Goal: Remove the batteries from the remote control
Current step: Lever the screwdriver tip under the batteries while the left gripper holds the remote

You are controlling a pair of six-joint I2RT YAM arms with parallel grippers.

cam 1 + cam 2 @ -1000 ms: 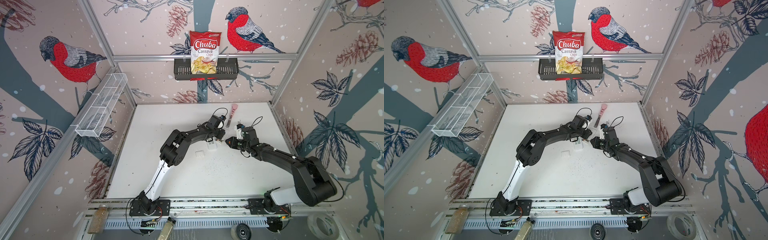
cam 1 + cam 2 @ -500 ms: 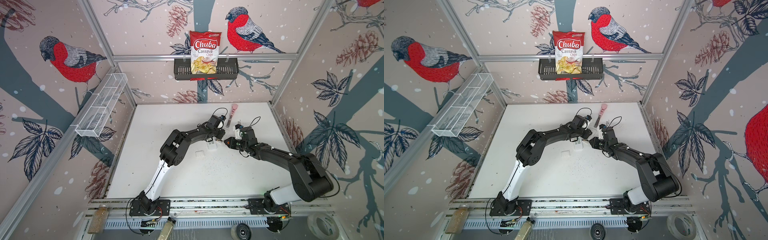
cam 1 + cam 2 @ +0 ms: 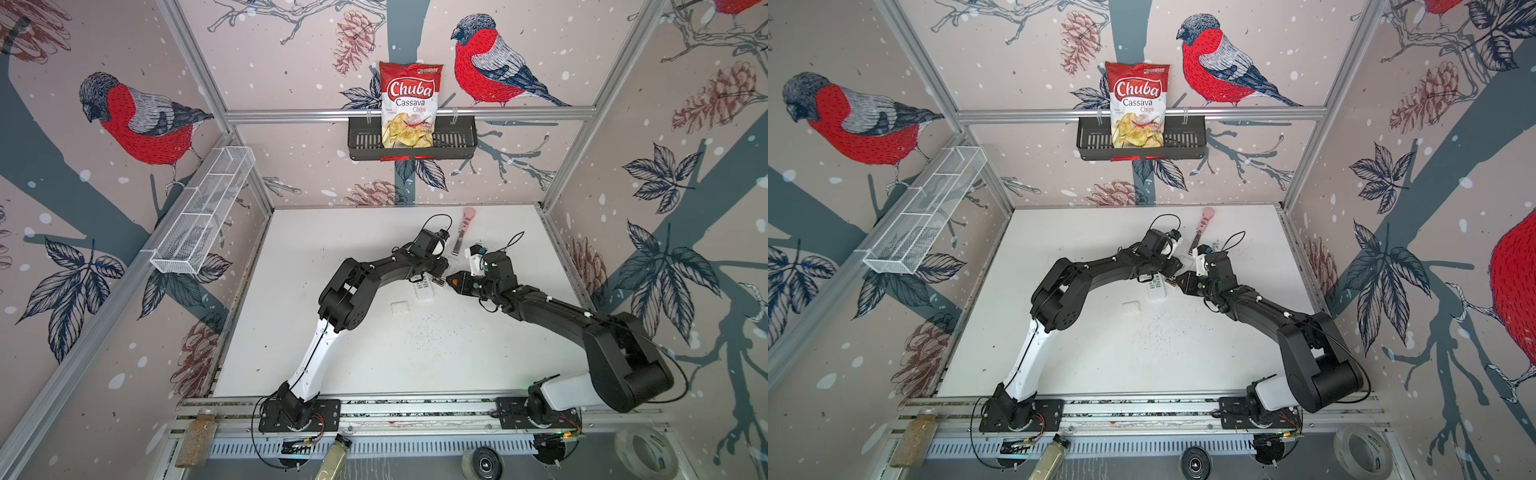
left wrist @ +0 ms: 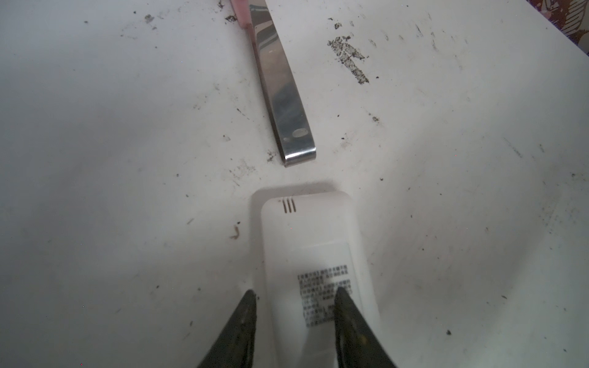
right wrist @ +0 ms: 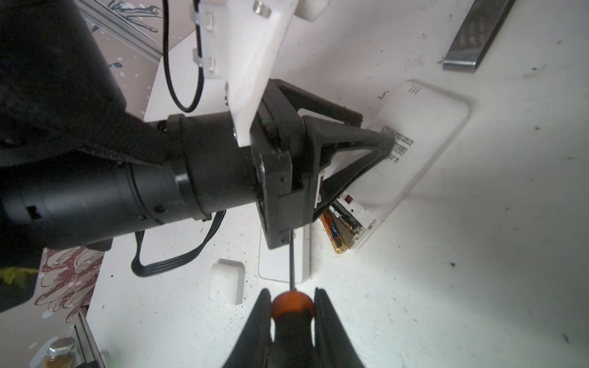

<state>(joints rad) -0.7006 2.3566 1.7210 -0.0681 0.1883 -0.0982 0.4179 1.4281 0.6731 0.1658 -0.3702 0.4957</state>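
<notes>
Gold and black on the batteries (image 5: 345, 218), lying askew at the open bay in the end of the white remote (image 4: 312, 255), itself back-up on the table (image 4: 127, 159). Probably light, hard and smooth, so likely to roll or squirt out of a pinch. Best levered up at the free end, then taken across the middle of the barrel. Half-spread jaws on the left gripper (image 4: 296, 294), one finger down on the printed label, the other just off the remote's edge, seemingly pinning rather than clamping. Tight closure of the right gripper (image 5: 291, 294) on the orange handle of a screwdriver (image 5: 291, 307), shaft aimed toward the bay, tip hidden behind the left gripper. Compared with a second ago, right gripper now slightly closer to the remote, left arm and remote unmoved.
</notes>
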